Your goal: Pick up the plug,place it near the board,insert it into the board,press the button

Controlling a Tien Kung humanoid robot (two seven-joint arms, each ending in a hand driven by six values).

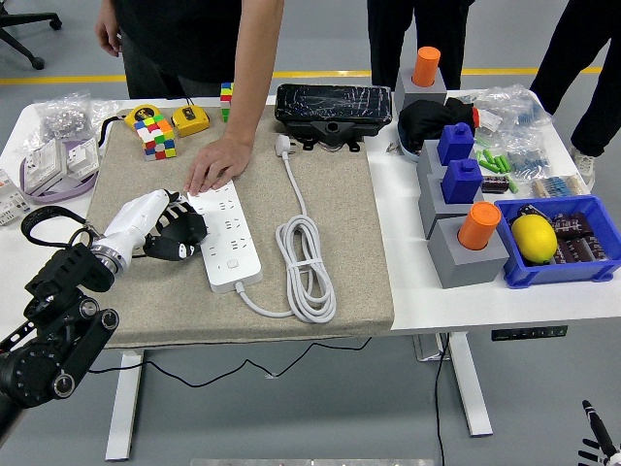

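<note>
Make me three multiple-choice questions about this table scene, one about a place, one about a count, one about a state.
1. Where does the plug lie?
A. on the mat beside the black case
B. in the blue bin
C. in the power strip

2. How many orange cylinders stand on grey blocks?
A. one
B. two
C. four

3. What is the person's hand doing?
A. lifting the plug
B. resting on the power strip's far end
C. holding the lemon

Answers: 1 A, the plug sits unplugged there; 2 B, one far, one near; 3 B, the fingertips rest on it.
</note>
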